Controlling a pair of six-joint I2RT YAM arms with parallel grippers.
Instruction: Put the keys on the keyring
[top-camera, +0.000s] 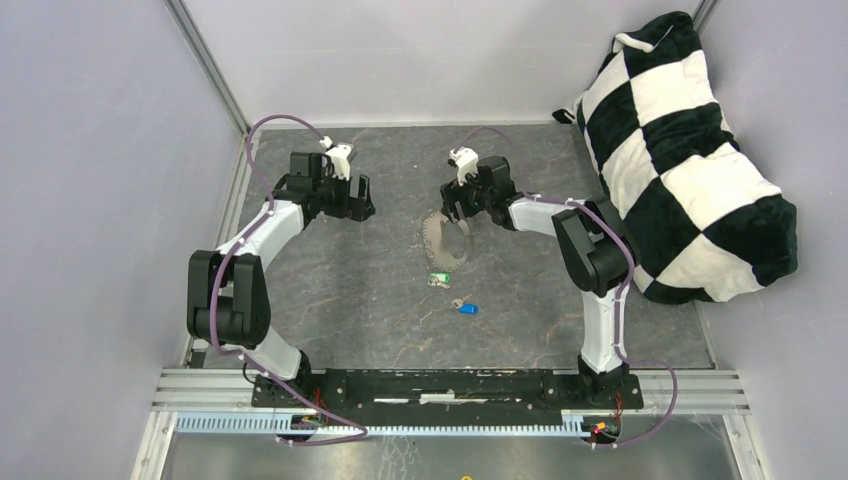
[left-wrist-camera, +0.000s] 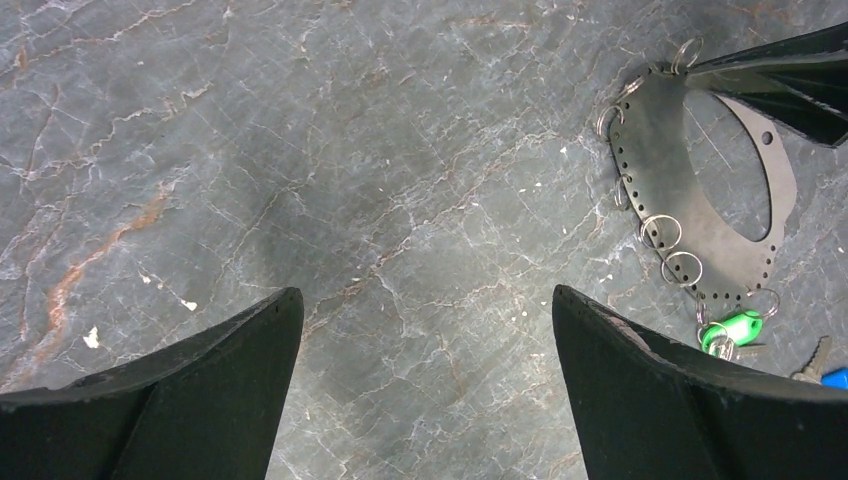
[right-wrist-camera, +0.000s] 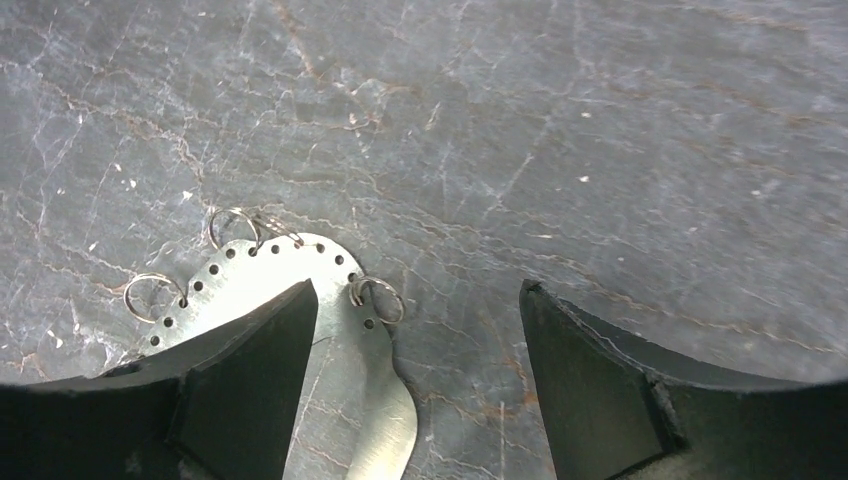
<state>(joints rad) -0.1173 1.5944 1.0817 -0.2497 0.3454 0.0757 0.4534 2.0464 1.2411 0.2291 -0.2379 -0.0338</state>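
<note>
The keyring is a flat grey metal loop with holes along its rim and several small split rings; it lies mid-table (top-camera: 446, 243). The green-headed key (top-camera: 438, 279) lies at its near end and the blue-headed key (top-camera: 466, 307) a little nearer. My right gripper (top-camera: 462, 212) is open over the keyring's far end; in the right wrist view (right-wrist-camera: 418, 300) its left finger covers part of the plate (right-wrist-camera: 345, 350). My left gripper (top-camera: 352, 208) is open and empty to the left (left-wrist-camera: 428, 300), with the keyring (left-wrist-camera: 662, 170), green key (left-wrist-camera: 735, 328) and blue key (left-wrist-camera: 836, 377) at its right.
A black-and-white checkered cushion (top-camera: 685, 150) fills the back right corner. Grey walls close in the table on the left, back and right. The table top (top-camera: 330, 300) is dark marbled stone.
</note>
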